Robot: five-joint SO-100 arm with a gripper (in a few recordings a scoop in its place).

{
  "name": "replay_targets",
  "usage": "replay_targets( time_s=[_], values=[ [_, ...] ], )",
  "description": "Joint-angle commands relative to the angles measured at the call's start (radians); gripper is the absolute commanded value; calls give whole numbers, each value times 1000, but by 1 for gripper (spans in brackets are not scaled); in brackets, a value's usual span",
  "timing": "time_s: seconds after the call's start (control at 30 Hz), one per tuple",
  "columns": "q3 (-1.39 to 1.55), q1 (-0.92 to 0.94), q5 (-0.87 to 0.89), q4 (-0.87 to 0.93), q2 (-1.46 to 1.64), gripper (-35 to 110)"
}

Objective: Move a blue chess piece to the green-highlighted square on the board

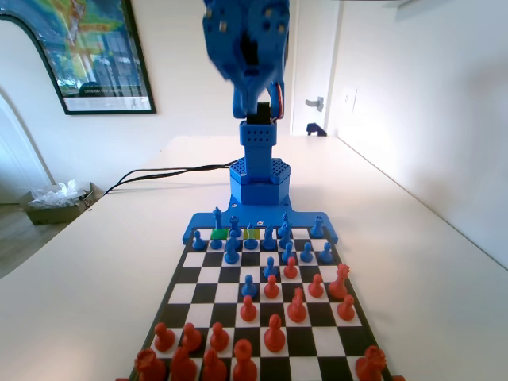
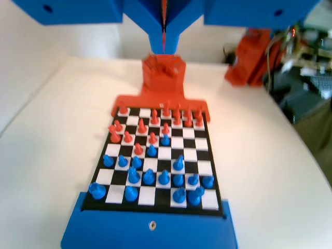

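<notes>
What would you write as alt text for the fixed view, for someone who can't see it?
The blue arm is raised high above the far end of the board, its fingers closed and empty. Blue pieces crowd the far rows and red pieces the near rows. In the far row, the green-highlighted square lies left of a paler yellow-green square.

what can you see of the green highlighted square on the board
The green-highlighted square is one saturated green tile in the far row of the board in the fixed view, near the blue arm's base, second from that row's left end. It lies flat, the same size as its neighbours. A blue piece stands at its right edge and partly covers it. A paler yellow-green square sits further right in that row.
</notes>
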Motion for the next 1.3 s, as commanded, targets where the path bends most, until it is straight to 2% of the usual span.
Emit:
replay_targets(
  time_s=[0.0, 0.5, 1.27],
  values=[
    [12, -29, -51, 23, 126, 1],
    [264, -158, -86, -35, 420, 1],
    [287, -6, -67, -78, 499, 3]
  ],
)
